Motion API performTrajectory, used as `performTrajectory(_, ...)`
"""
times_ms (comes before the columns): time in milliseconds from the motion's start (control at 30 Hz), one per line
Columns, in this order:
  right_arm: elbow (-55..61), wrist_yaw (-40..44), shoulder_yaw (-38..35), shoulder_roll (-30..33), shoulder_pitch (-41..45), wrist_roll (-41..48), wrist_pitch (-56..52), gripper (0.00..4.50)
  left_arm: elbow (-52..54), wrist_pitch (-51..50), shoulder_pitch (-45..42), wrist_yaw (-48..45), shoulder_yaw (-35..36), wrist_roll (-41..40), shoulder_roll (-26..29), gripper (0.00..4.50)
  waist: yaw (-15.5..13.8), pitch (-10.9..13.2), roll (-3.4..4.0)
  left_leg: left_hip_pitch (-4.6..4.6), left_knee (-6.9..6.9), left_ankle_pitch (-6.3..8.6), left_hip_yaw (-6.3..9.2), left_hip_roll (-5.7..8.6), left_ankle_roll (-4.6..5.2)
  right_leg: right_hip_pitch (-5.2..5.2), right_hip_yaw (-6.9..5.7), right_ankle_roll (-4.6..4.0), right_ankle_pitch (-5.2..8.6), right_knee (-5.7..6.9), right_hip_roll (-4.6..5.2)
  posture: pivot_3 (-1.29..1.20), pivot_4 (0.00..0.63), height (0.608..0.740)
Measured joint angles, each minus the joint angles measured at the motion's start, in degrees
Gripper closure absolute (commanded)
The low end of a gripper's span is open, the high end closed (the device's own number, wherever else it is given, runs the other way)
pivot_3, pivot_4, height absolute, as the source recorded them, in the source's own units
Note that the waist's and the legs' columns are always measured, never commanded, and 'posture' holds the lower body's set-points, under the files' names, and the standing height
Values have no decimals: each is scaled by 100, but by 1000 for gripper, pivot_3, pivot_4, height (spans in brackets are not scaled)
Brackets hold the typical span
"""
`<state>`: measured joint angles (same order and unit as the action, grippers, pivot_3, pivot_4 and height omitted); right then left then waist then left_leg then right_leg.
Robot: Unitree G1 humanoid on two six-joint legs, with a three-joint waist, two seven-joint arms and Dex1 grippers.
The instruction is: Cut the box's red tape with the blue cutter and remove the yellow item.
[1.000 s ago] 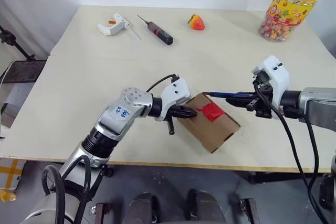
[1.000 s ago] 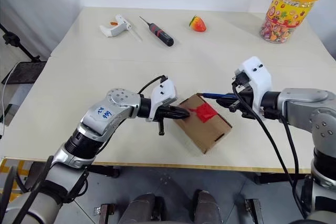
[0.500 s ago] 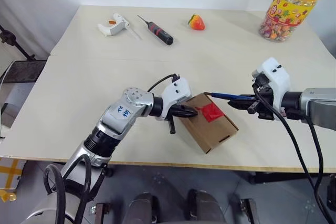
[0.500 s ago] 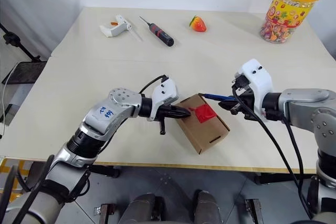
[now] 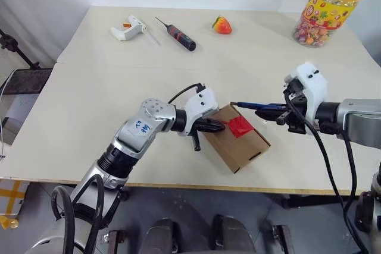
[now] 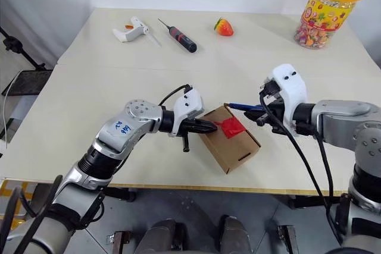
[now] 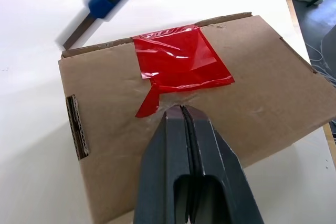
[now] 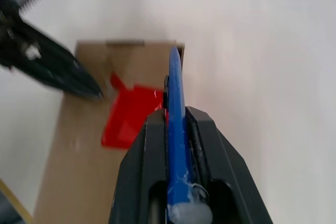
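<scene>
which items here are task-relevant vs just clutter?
Job: box; red tape; blue cutter, held in right gripper; shut left gripper pressing on box.

Lying about: glue gun; screwdriver; strawberry toy; candy jar.

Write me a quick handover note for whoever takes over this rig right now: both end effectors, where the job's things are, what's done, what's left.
Left end effector: shut, empty, its tip pressed on top of the box beside the red tape.
Right end effector: shut on the blue cutter, whose tip is at the box's far edge, close to the tape.
The box sits near the table's front edge, flaps closed.
Done: cutter picked up, box braced.
Left: the tape is wrinkled but does not look cut through; cut it, open the flaps, remove the yellow item, which is not yet out.
</scene>
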<state>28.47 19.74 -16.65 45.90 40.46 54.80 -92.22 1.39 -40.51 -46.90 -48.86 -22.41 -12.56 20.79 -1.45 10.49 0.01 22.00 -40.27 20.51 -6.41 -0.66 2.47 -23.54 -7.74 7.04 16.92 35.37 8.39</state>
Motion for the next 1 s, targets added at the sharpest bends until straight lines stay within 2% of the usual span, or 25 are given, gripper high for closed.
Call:
performTrajectory(333,-16,-738,-187,-14,-99,747,0,4372,-6,12,0,8,0,24,-29,4500,-3,0,0,4,-1,0,2,1,1,0,-2,0,0,0,0,0,150,740)
performTrajectory(1000,-9,-1314,-403,238,-637,1437,5,4372,-39,52,0,13,5,46,-38,4500,-12,0,0,5,-2,-2,5,2,3,0,-2,1,0,0,2,0,150,740)
